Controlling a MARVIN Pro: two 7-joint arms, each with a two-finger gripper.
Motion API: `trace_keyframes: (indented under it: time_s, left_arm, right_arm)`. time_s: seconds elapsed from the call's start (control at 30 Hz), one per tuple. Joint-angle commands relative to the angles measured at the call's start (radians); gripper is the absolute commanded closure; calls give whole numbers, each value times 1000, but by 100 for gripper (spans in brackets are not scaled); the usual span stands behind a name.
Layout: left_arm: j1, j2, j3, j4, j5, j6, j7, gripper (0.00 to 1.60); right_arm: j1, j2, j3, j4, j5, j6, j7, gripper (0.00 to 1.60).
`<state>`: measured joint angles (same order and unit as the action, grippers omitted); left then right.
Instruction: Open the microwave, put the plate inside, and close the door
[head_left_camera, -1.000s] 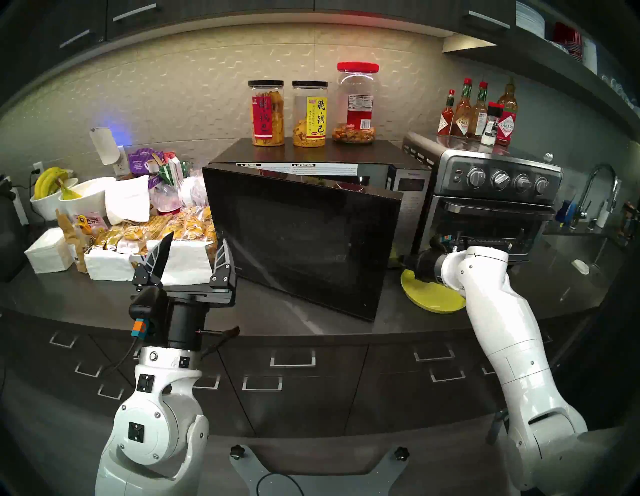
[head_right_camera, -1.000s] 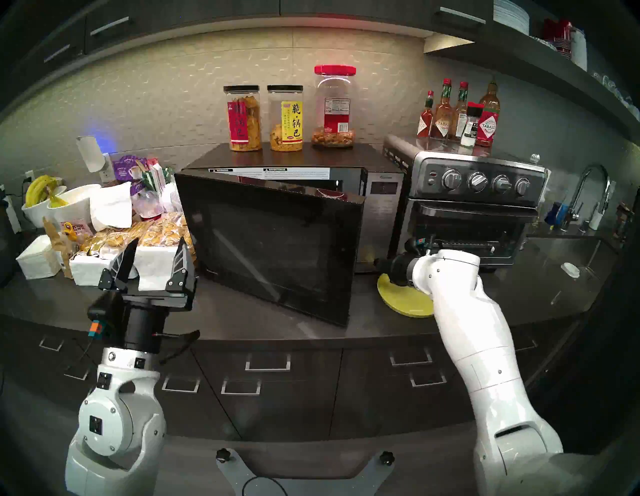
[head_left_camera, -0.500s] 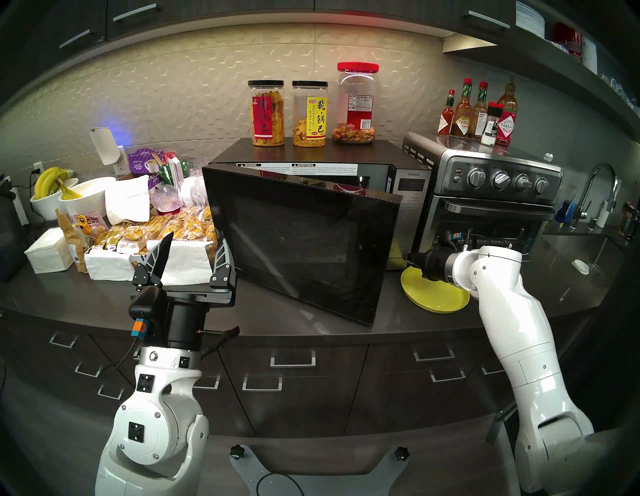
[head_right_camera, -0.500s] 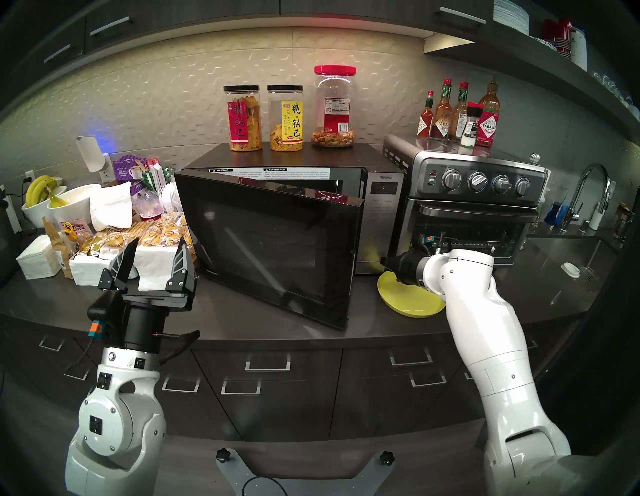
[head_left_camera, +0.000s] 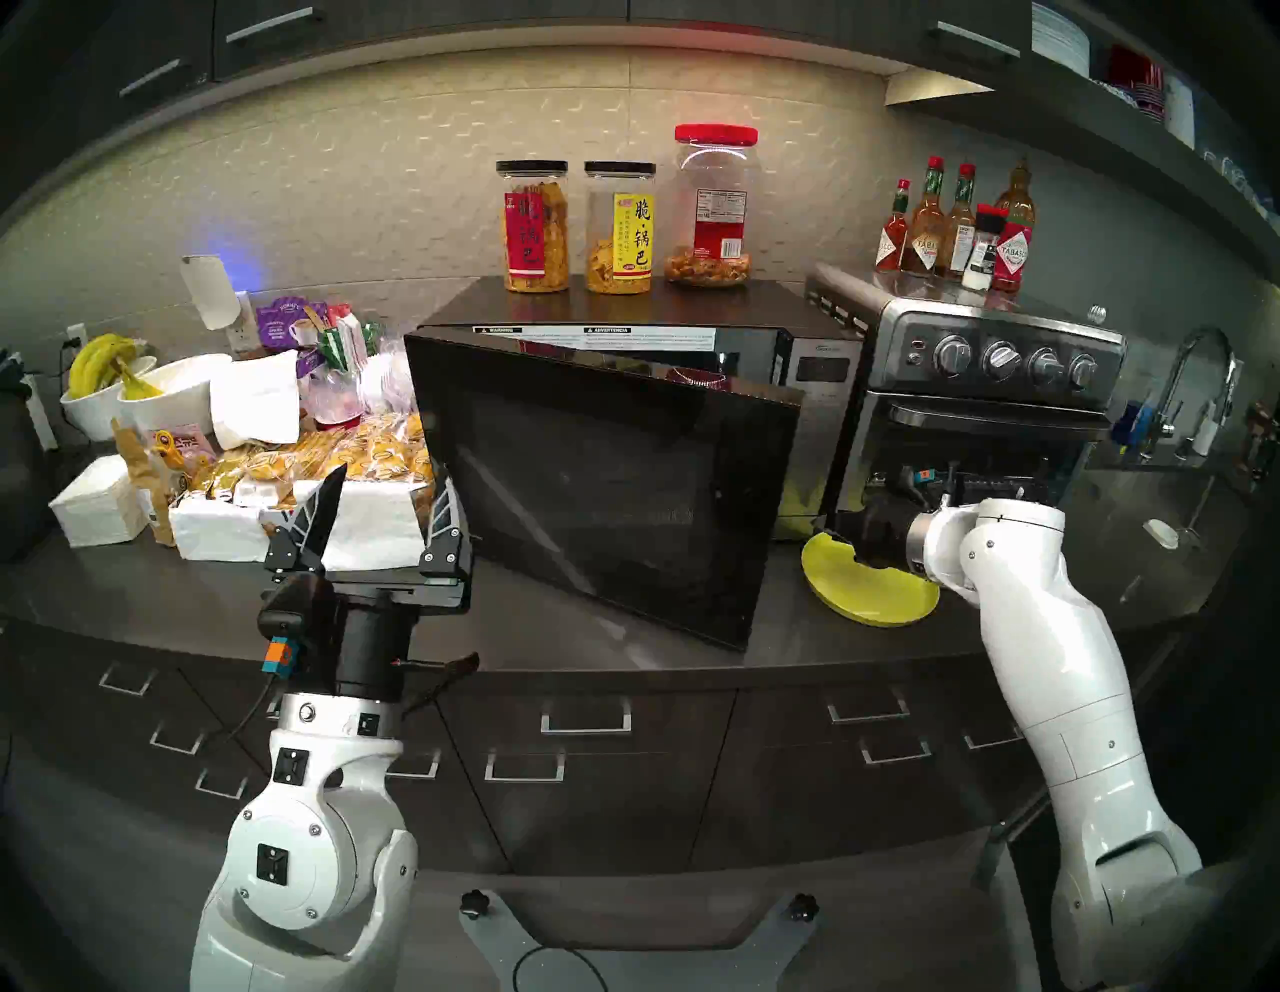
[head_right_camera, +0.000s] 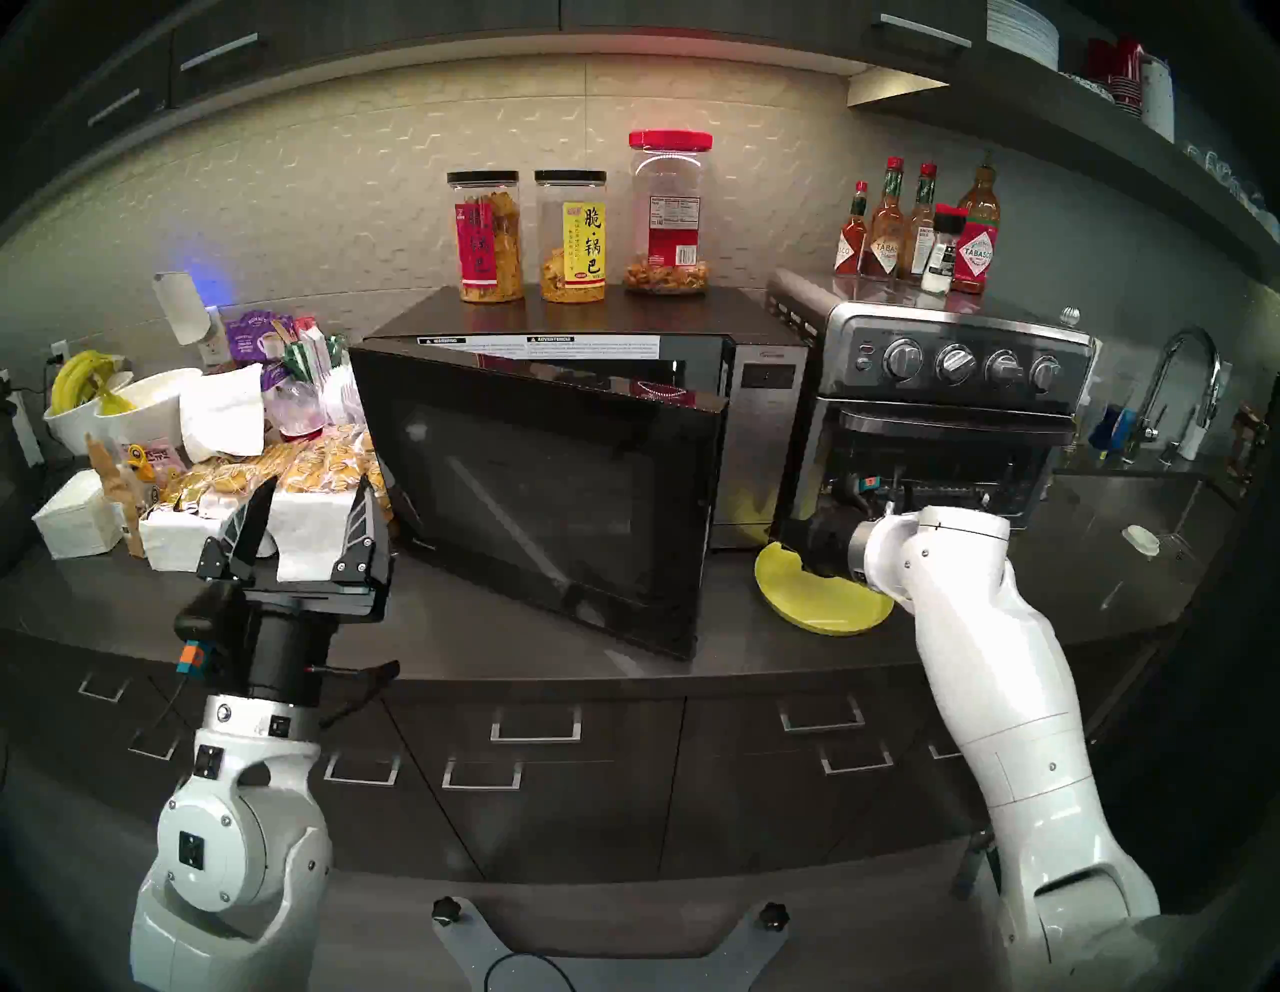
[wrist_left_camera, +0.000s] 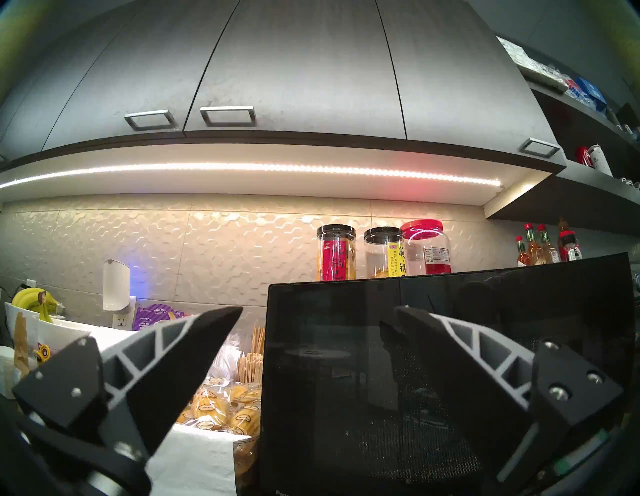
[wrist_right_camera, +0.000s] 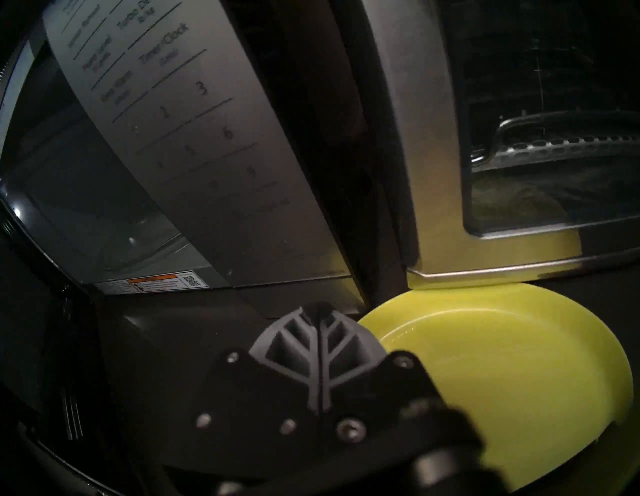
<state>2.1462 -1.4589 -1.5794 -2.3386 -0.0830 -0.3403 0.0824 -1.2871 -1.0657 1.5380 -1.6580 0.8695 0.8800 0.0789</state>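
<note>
The black microwave (head_left_camera: 623, 305) stands mid-counter. Its glass door (head_left_camera: 602, 485) (head_right_camera: 547, 492) is hinged at the left and swung partly out towards me. The yellow plate (head_left_camera: 866, 589) (head_right_camera: 817, 603) (wrist_right_camera: 519, 363) lies flat on the counter, right of the door's free edge. My right gripper (head_left_camera: 828, 530) (wrist_right_camera: 318, 306) is shut with nothing in it. It hovers low over the plate's far-left rim, pointing at the grey touch panel (wrist_right_camera: 194, 138). My left gripper (head_left_camera: 393, 481) (wrist_left_camera: 318, 308) is open and empty, in front of the door's hinge side (wrist_left_camera: 450, 363).
A steel toaster oven (head_left_camera: 997, 388) with four knobs stands right behind the plate, with sauce bottles (head_left_camera: 956, 228) on top. Snack jars (head_left_camera: 575, 228) sit on the microwave. Snack packs, napkins and white bowls with bananas (head_left_camera: 104, 367) crowd the left counter. A sink (head_left_camera: 1191, 388) lies far right.
My right arm has shifted slightly to the right, keeping its shut gripper near the door's free edge, above the plate. Door and left arm have stayed put.
</note>
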Motion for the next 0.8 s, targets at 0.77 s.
trace_keyframes:
  time_s: [0.77]
  left_arm:
    - [2,-2,-1,-20,2,-2,2,0]
  right_arm:
    - [-64,109,28,-18,-32,-174,255,160]
